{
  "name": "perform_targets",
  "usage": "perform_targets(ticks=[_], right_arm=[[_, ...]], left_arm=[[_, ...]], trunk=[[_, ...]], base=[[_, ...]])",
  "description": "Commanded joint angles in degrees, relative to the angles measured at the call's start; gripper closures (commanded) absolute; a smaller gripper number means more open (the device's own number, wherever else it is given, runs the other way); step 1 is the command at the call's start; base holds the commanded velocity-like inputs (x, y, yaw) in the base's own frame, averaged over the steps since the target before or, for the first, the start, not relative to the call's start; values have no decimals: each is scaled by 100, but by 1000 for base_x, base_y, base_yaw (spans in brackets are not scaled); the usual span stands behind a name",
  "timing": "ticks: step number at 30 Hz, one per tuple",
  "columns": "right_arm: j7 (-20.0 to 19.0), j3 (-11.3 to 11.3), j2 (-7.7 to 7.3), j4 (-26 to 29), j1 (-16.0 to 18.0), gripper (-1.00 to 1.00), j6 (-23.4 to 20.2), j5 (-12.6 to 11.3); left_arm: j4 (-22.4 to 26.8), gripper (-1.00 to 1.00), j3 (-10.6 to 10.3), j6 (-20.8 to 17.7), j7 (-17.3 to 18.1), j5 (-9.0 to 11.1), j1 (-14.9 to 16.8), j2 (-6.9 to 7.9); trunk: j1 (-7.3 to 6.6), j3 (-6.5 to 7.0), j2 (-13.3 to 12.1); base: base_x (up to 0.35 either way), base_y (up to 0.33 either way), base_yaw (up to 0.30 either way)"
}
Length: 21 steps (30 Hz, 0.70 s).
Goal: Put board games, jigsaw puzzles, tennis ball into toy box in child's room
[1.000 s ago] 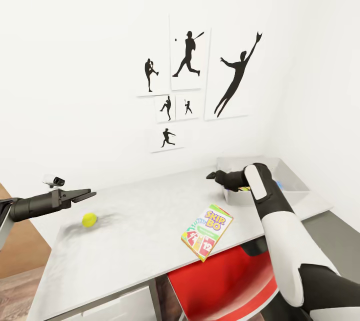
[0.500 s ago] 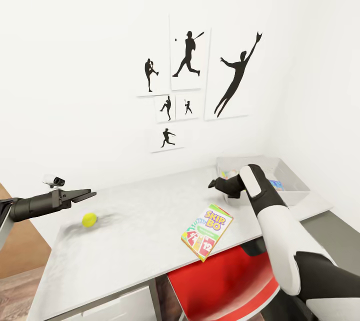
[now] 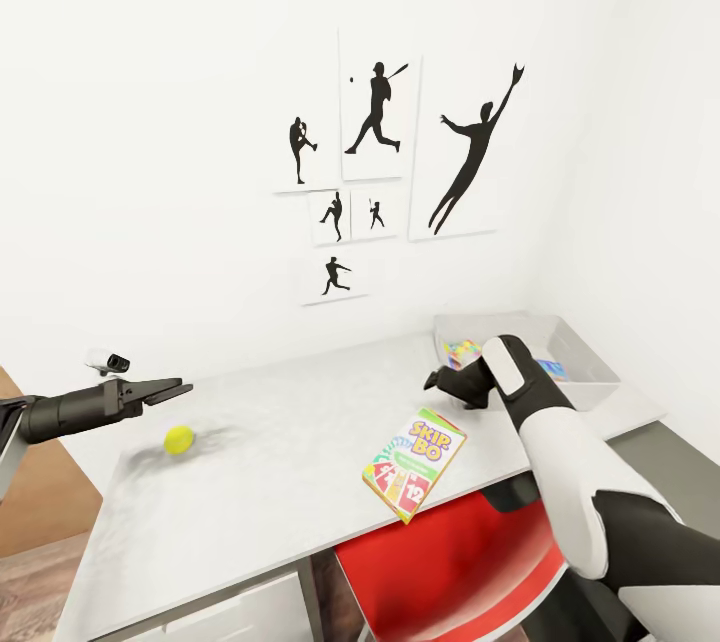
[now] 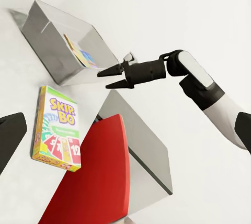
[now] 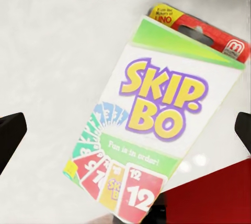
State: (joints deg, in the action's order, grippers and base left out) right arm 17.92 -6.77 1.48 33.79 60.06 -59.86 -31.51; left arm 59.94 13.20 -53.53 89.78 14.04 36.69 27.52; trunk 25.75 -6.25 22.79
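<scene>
Hovering right tool (image 3: pixel 432 382), fingers spread and empty, above Skip-Bo (image 3: pixel 414 463) lying flat at desk (image 3: pixel 270 472) front edge, 6 o'clock from tool. Best to descend, pinch overhanging edge, lift toward box (image 3: pixel 590 367) at 2 o'clock. Left tool (image 3: pixel 178 387) spread, empty, near ball (image 3: pixel 179 438).

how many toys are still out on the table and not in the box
2: the tennis ball near the left gripper, and the Skip-Bo game at the table's front edge. The right arm may hide others.
</scene>
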Motion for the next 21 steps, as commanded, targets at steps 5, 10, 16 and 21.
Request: perform_targets(ticks=[5,10,16,21], right_arm=[[53,-12,-21,28,-24,-100,-14,-17],[10,-12,-165,69,-56,-100,-14,-21],[1,-13,-260,157,-68,-100,-10,-16],[8,-17,-263,331,-62,-100,0,-13]], left_arm=[[0,-100,-2,-61,22,1,5,7],[0,-100,-2,-54,22,1,5,8],[0,-100,-2,-36,22,3,5,8],[0,-100,-2,-35,22,3,4,8]], trunk=[[4,-13,13],[4,-13,13],[4,-15,13],[4,-48,13]], base=[[0,0,0],[0,0,0],[0,0,0],[0,0,0]])
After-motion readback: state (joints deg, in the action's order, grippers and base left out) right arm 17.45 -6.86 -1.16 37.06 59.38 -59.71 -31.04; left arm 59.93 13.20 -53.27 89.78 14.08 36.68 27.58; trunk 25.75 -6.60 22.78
